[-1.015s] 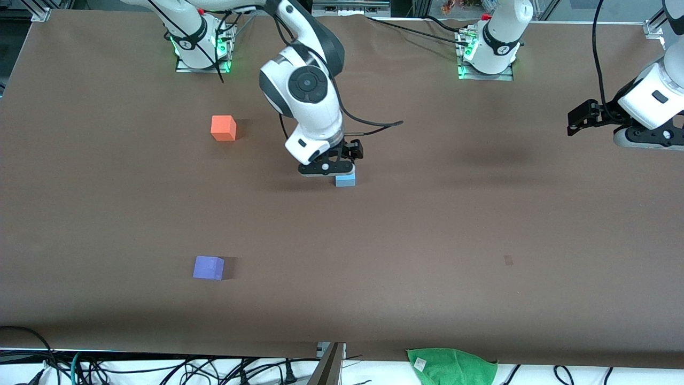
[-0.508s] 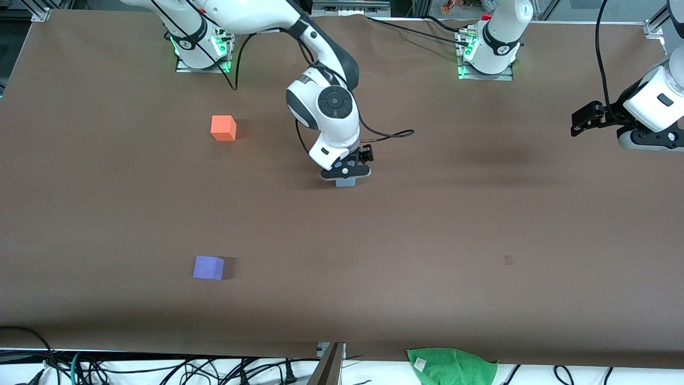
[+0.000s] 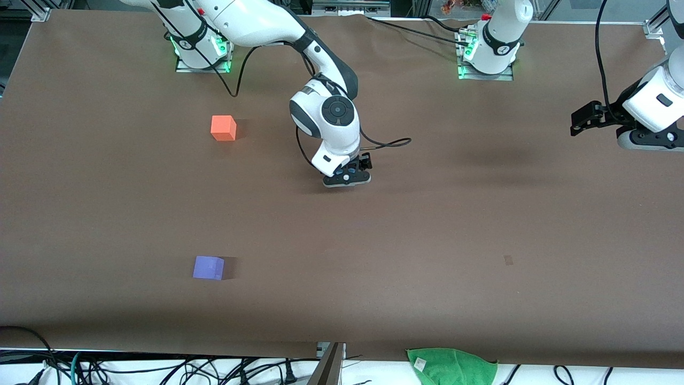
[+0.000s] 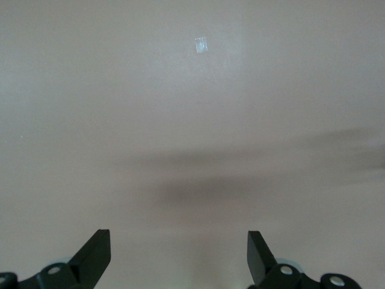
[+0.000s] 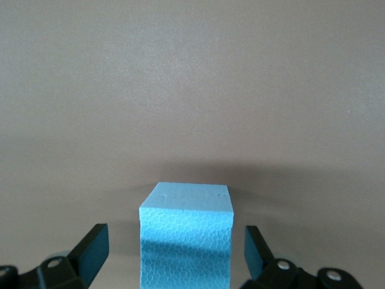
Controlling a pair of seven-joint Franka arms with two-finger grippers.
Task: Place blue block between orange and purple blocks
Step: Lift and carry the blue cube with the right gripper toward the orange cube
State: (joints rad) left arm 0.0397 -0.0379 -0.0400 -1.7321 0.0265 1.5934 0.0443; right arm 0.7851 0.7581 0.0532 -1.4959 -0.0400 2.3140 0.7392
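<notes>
Sitting between the open right tool's (image 5: 174, 253) fingers (image 5: 90, 250), blue block (image 5: 186, 241).

Front view position: high, across the surface (image 3: 481, 214), facing both arm bases along the top edge.
Front view coverage: whole surface, both arms, orange block (image 3: 223, 128), purple block (image 3: 208, 267).
Left wrist view position: on the left arm's wrist, looking down past the left tool (image 4: 179, 256) onto bare surface, some way above it.
Right wrist view position: on the right arm's wrist, close above the surface, blue block (image 5: 186, 235) between the spread fingers of the right tool (image 5: 177, 253).
Shared region: the spot under the right tool (image 3: 347, 177) appears in front and right wrist views.
</notes>
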